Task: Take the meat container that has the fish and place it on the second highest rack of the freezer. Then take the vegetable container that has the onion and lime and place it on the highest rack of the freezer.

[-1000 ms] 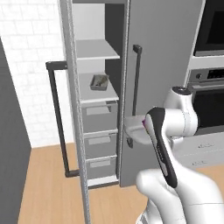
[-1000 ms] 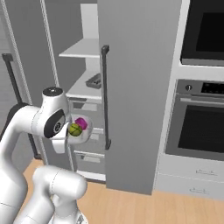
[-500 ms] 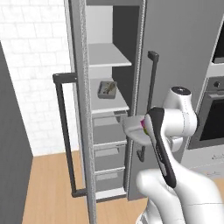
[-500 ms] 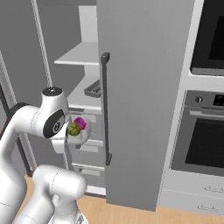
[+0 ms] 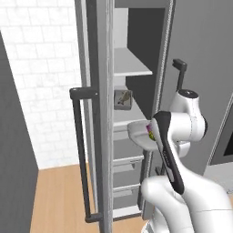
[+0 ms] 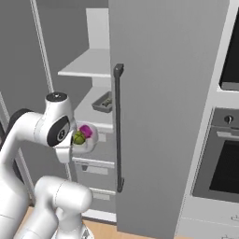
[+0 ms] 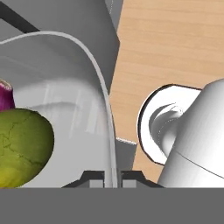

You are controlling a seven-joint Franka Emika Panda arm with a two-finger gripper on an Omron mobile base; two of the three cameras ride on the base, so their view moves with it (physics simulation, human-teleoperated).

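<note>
Jaws of the gripper [image 7: 112,177] are seen closed almost fully on the rim of the vegetable container [image 7: 65,109], the thin wall of the dish being pinched between the two dark finger tips at the bottom of the hand view. The pale dish [image 5: 139,134] is held in the air in front of the open freezer [image 5: 136,91], just outside its opening and roughly level with the drawer fronts below the lower of the two shelves that can be made out. It is carried about level, with its rim toward the arm.

Inside the dish, the lime [image 7: 19,146] is seen lying against the near wall, and the onion [image 7: 4,94] is found just behind it, touching or nearly touching it. From the right base view the two are shown side by side in the dish [image 6: 86,142], the lime [image 6: 78,138] nearer the arm and the onion [image 6: 86,130] on the far side.

The meat container [image 5: 123,98] is seen resting on a pale shelf inside the freezer, toward the shelf's back, with the fish [image 5: 122,98] lying in it. In the right base view the grey tray [image 6: 102,102] is shown on the same shelf, partly hidden by the closed door with its dark bar handle [image 6: 117,126]. One more shelf [image 5: 129,66] is set above it. The freezer's own door [image 5: 98,113] is swung wide open toward the cameras.
</note>
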